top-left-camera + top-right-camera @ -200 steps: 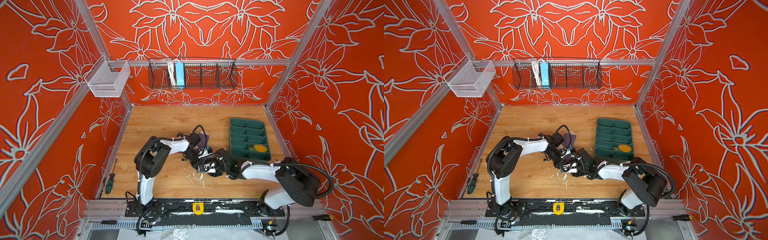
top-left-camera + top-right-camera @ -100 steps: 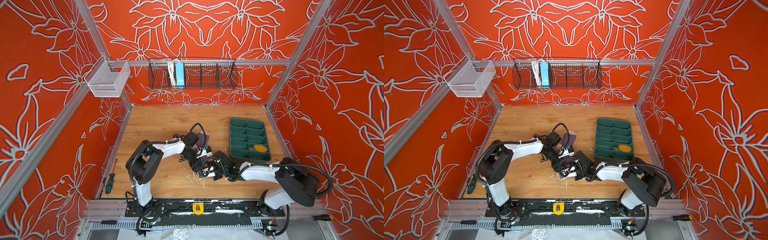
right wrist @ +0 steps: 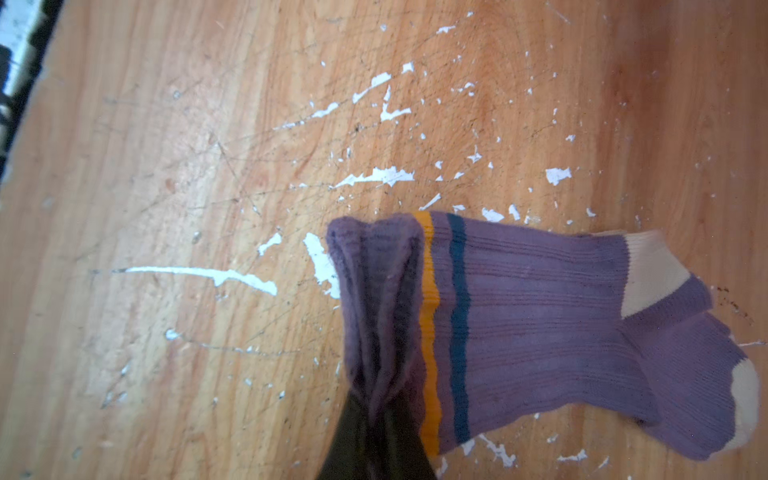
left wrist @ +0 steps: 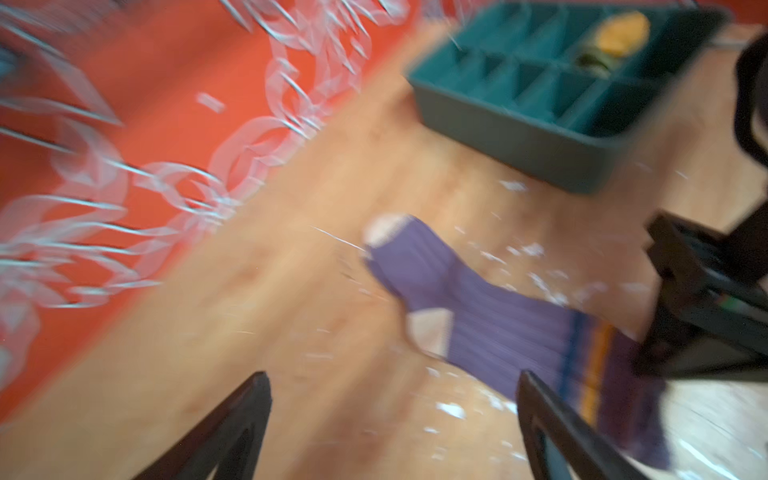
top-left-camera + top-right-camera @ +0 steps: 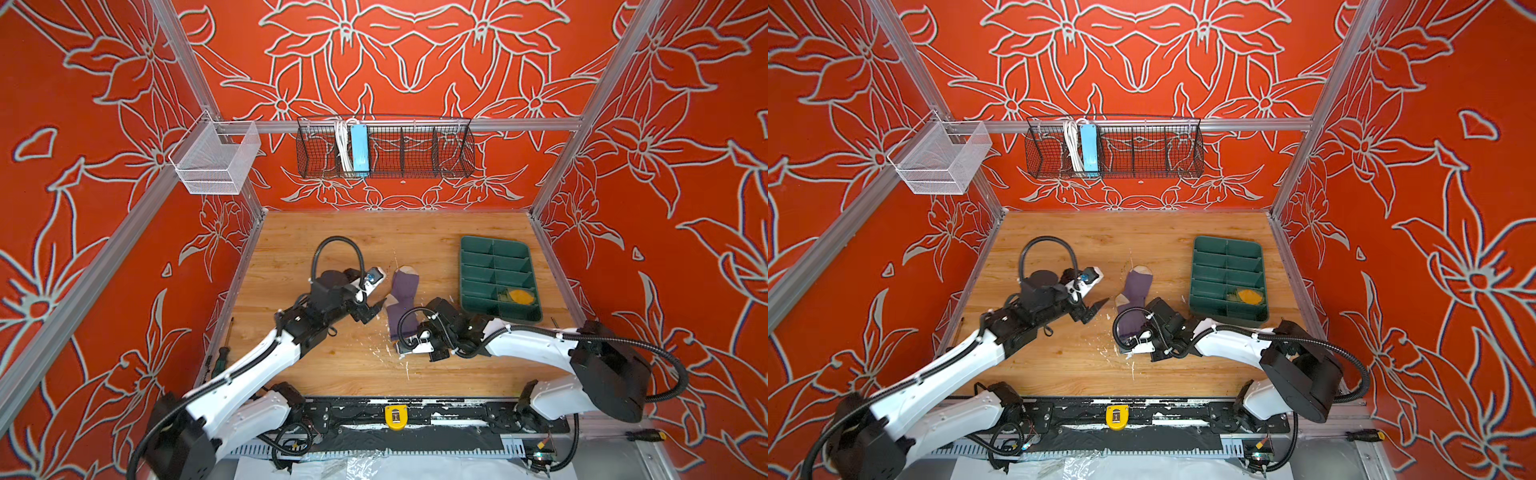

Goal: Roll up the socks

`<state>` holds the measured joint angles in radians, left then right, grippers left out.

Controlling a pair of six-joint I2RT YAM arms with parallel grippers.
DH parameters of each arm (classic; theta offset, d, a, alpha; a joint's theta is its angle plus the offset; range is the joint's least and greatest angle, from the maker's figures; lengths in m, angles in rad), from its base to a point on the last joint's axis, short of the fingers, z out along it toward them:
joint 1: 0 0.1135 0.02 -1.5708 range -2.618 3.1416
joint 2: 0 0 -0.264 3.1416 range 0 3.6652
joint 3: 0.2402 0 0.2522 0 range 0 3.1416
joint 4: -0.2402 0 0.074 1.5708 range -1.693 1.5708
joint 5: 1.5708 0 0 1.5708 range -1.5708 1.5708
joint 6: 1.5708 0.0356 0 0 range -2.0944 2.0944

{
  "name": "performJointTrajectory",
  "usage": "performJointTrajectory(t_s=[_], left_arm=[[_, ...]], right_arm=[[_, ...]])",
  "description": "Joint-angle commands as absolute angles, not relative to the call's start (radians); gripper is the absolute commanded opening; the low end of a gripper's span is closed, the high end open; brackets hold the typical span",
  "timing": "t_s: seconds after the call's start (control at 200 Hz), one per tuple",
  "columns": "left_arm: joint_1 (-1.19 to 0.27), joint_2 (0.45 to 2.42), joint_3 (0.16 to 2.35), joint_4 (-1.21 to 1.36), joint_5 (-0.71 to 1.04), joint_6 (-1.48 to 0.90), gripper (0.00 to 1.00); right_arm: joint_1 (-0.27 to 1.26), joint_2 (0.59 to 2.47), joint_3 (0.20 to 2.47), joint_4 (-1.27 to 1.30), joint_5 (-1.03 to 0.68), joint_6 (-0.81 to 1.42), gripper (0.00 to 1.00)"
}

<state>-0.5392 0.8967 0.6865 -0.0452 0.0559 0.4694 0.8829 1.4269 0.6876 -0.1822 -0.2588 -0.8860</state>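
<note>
My right gripper (image 3: 376,415) is clamped on the bunched cuff of the purple sock (image 3: 540,316), beside its yellow and dark blue stripes. In both top views the sock lies flat near the middle of the bench (image 5: 332,365). Its beige toe points to the far edge and its cuff to the near edge, under my right wrist.

My left gripper (image 5: 372,312) hangs just left of the sock's beige heel, jaws spread wide and holding nothing. Its wrist view is blurred, and I cannot tell from it whether a finger (image 4: 552,432) touches the fabric.

The green tray (image 5: 478,259) sits along the bench's right edge. The olive and mustard sock (image 5: 517,296) is bundled in a compartment on the tray's right side, toward its near end, well apart from both my grippers. White scuffs mark the wood around the purple sock. A screwdriver (image 5: 220,358) lies at the bench's left edge.
</note>
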Motion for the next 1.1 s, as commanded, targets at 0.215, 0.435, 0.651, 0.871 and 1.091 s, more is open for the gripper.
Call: performJointTrajectory(t_s=[0.215, 0.435, 0.651, 0.871, 1.091], left_arm=[[-0.542, 0.606, 0.8, -0.402, 0.238, 0.92, 0.9], [-0.714, 0.628, 0.725, -0.366, 0.029, 1.091, 0.89], [-0.889, 0.709, 0.656, -0.292, -0.129, 1.256, 0.89], [-1.032, 0.753, 0.611, -0.346, -0.134, 1.257, 0.87], [-1.153, 0.813, 0.502, -0.322, -0.207, 1.397, 0.86]], right_arm=[[0.859, 1.5, 0.851, -0.469, -0.382, -0.782, 0.0], [0.827, 1.578, 0.947, -0.582, -0.446, -0.753, 0.0], [0.815, 1.647, 1.028, -0.648, -0.491, -0.654, 0.0], [0.816, 1.685, 1.051, -0.646, -0.498, -0.572, 0.0], [0.808, 1.734, 1.093, -0.671, -0.54, -0.532, 0.0]])
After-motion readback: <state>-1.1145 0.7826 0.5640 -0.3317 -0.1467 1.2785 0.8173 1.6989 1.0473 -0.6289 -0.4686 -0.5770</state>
